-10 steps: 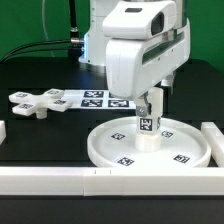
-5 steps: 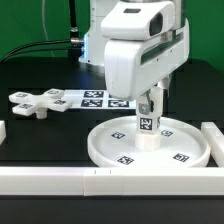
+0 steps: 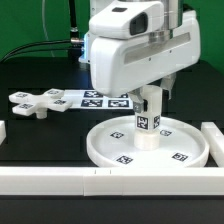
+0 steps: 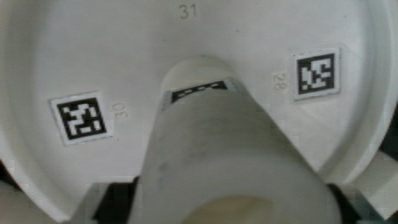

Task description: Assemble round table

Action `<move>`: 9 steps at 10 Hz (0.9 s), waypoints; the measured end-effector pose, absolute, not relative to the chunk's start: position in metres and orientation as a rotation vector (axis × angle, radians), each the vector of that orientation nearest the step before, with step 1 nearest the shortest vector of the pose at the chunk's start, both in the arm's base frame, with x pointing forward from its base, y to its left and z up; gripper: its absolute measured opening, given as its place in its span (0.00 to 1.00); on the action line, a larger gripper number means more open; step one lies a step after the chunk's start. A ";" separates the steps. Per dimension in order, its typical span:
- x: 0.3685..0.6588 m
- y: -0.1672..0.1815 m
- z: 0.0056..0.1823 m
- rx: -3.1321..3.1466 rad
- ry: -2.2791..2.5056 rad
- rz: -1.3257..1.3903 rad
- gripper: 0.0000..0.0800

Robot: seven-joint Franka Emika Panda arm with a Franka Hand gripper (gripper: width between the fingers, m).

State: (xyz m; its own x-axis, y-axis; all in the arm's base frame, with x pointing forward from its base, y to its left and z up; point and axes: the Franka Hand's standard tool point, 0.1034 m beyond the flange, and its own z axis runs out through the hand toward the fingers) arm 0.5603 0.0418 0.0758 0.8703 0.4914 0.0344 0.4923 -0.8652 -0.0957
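Three white plastic parts, each with black-and-white square tags. Large rimmed disc (image 3: 105, 140) lies flat on the black table (image 3: 40, 140) near the front, several tags on its face. Short cylinder (image 3: 148, 128) stands upright on the disc's centre, one tag facing the exterior camera. Cross-shaped piece (image 3: 33, 101) lies flat, well apart, toward the exterior view's left. Arm reaches straight down from above. Gripper (image 3: 150, 104) hangs vertical over the cylinder, jaws closed on its upper part, one each side.

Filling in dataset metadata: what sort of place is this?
Likely a lab robot bench: black tabletop, green backdrop, a marker board, and a tag-covered white disc.
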 end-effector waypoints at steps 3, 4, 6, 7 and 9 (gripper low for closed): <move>0.565 0.040 0.076 -3.031 -0.270 -0.044 0.51; 0.565 0.039 0.076 -3.037 -0.177 -0.041 0.51; 0.565 0.038 0.075 -3.042 -0.035 -0.034 0.51; 0.565 0.037 0.075 -3.040 0.091 -0.028 0.51; 0.564 0.033 0.075 -3.001 0.390 -0.016 0.51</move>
State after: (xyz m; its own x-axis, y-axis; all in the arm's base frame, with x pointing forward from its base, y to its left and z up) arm 0.5638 0.0334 0.0747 0.9669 -0.2552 -0.0042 -0.2539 -0.9603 -0.1152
